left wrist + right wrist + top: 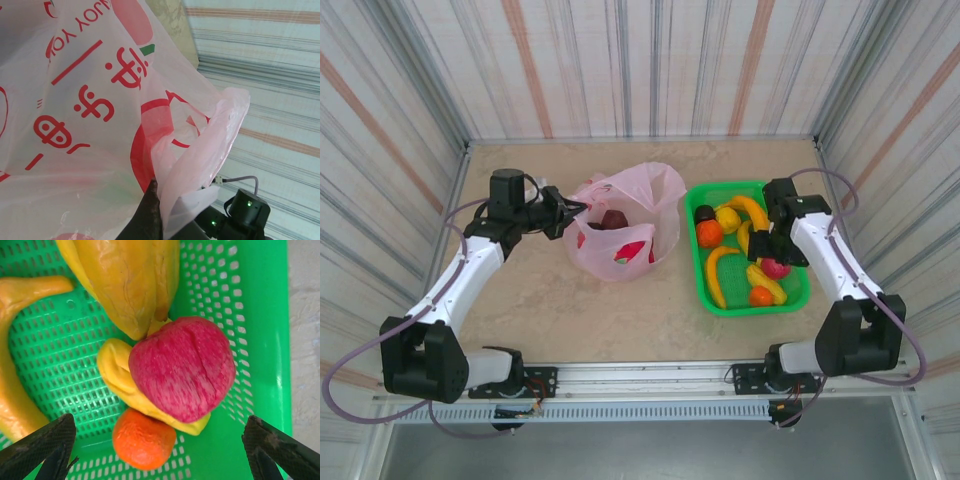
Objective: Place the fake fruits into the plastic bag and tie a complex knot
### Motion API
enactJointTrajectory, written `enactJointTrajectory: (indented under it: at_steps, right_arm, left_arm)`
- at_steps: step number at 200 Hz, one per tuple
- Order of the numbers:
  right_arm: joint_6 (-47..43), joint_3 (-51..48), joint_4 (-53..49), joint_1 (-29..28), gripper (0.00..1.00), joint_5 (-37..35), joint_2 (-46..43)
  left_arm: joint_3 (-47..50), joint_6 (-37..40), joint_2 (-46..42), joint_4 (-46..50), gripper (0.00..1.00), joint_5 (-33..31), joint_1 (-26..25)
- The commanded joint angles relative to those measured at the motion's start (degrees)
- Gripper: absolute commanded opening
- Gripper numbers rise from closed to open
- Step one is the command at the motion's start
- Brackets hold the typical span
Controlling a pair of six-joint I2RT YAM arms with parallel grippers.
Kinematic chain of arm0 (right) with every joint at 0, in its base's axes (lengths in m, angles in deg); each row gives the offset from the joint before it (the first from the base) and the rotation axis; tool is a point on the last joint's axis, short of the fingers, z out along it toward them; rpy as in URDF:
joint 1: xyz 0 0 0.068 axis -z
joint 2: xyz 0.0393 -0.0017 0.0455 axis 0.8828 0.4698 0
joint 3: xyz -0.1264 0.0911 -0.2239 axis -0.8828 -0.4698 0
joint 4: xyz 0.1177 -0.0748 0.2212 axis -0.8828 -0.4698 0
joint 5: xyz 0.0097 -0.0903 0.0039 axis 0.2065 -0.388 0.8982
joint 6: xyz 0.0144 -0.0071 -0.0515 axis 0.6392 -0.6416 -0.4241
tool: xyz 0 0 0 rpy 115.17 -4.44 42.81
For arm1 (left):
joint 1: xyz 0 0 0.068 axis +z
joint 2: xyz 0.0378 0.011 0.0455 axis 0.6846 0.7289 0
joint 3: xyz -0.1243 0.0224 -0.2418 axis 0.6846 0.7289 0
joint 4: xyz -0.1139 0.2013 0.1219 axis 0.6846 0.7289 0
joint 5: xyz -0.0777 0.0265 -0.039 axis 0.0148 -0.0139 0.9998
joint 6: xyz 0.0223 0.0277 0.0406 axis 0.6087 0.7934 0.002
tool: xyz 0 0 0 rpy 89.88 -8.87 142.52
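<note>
The left arm's base [542, 381] and the right arm's base [750, 377] sit bolted to the near rail, closest to the overhead camera.

The plastic bag [630, 215] stands open-mouthed at mid-table, just left of the green basket [698, 260]. The left gripper [565, 212] is clenched on the bag's left rim. Seen from the wrist, one dark finger [149, 212] presses against a bunched fold of the pink film [200, 150]. A dark red fruit [613, 219] lies inside the bag mouth.

The right gripper [775, 250] hangs over the basket's right half, jaws released and spread wide, grasping nothing. Below and between its fingers [42, 447] lie:
- a red apple piece [182, 367], resting on a yellow piece [117, 375]
- an orange ball [142, 440], touching that yellow piece

Yellow bananas [718, 272], a second orange ball [710, 233] and a dark brown fruit [704, 213] occupy the rest of the basket.
</note>
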Motion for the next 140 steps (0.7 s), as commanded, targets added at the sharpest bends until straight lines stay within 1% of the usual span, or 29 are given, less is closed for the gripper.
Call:
enactJointTrajectory:
  at_steps: [1, 48, 85, 140]
  right_arm:
    - [-3.1, -1.9, 3.0, 1.2, 0.89, -1.5, 1.6]
    - [-5.0, -2.4, 3.7, 2.0, 0.90, -3.6, 4.5]
    - [-6.8, -1.8, 4.0, 2.9, 0.90, -2.5, 6.4]
    - [-7.8, -0.4, 4.9, 2.8, 0.86, 0.6, 10.1]
  left_arm:
    - [0.5, 1.7, -0.7, 1.7, 0.00, -0.3, 0.0]
    - [0.1, 1.9, -0.6, 2.3, 0.00, -0.7, 0.0]
    - [0.1, 1.8, -0.5, 2.3, 0.00, -0.7, 0.0]
    - [0.1, 1.9, -0.6, 2.5, 0.00, -0.7, -0.1]
